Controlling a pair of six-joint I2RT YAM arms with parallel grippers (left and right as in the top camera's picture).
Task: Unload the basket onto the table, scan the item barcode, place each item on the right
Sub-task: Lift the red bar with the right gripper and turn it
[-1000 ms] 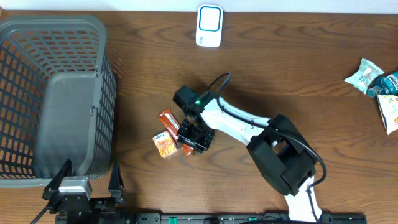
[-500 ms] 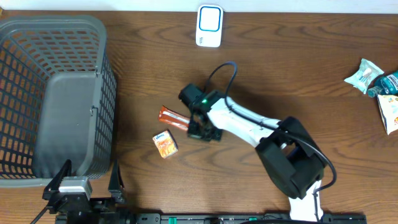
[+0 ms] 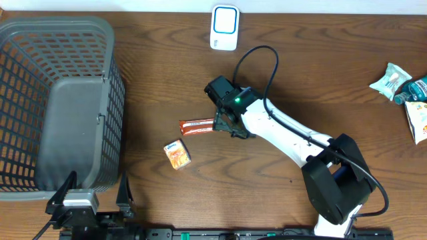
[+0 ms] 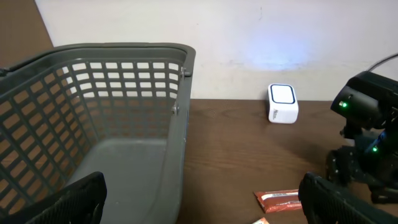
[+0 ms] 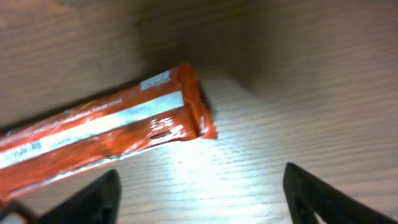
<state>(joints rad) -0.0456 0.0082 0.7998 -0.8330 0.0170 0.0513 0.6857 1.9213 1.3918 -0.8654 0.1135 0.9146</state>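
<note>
The orange snack bar [image 3: 197, 126] is seen lying flat near the middle of the wooden table [image 3: 320, 73]. Its right end is just ahead of the right gripper [image 3: 225, 124], whose fingers [image 5: 93, 198] are spread apart and clamped on nothing (the wrapper's silver strip is turned up). The white scanner [image 3: 225, 27] is set at the far edge, well apart from the bar. The left gripper [image 4: 202, 182] is held wide apart and empty at the near left, beside the grey basket [image 3: 40, 32].
</note>
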